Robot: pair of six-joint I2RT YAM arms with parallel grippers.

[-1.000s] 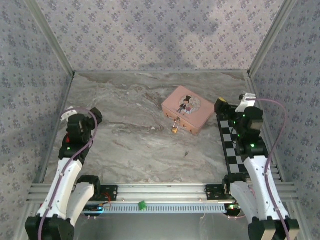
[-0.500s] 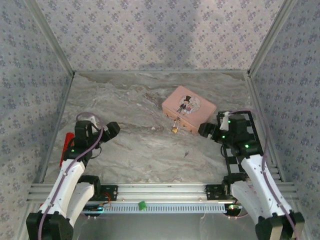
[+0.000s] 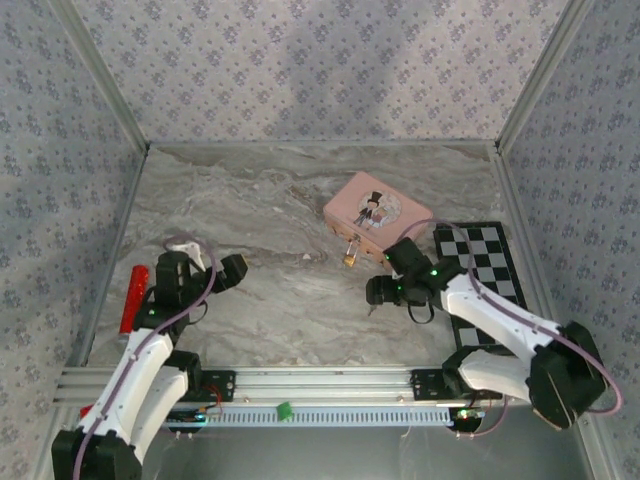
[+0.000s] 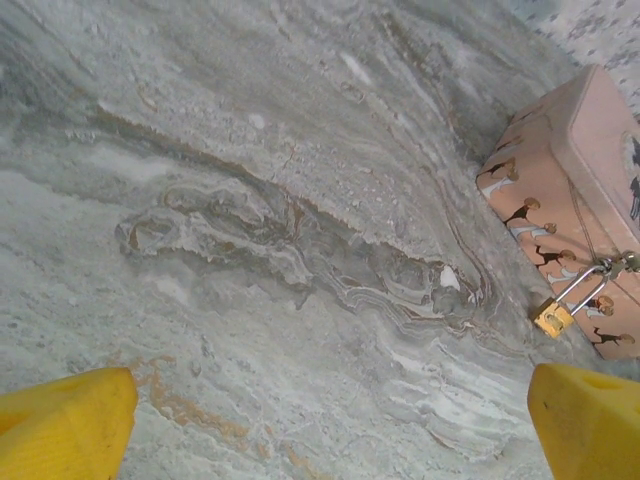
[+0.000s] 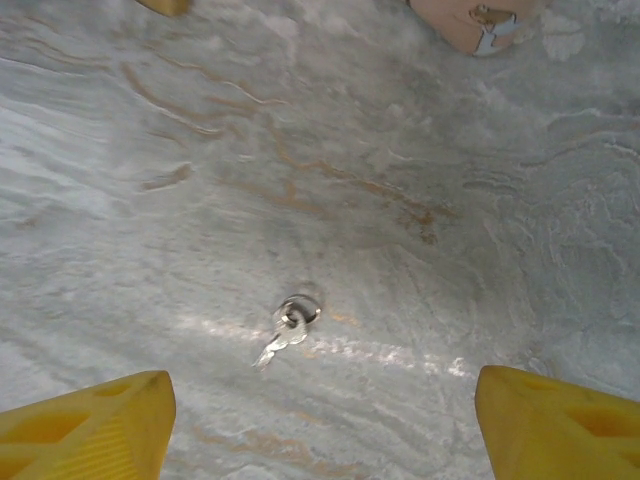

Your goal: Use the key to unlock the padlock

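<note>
The tiny brass padlock [image 3: 351, 259] hangs by its silver shackle from the front clasp of the pink tin box [image 3: 377, 220]; in the left wrist view the padlock [image 4: 553, 317] is at the far right. A small grey key [image 5: 285, 330] on a ring lies flat on the marble. My right gripper [image 5: 320, 425] hovers just short of it, open, its yellow fingertips [image 5: 85, 425] wide to either side. From above, the right gripper [image 3: 380, 291] sits in front of the box. My left gripper [image 3: 232, 270] is open over bare marble, well left of the padlock.
A red cylinder [image 3: 131, 298] lies by the left wall beside my left arm. A black-and-white checkered mat [image 3: 490, 262] covers the table's right side. Patterned walls enclose the marble table [image 3: 280, 210] on three sides.
My right arm has swung left off the checkered mat and come down over the key. My left arm has shifted right and lower, uncovering the red cylinder.
</note>
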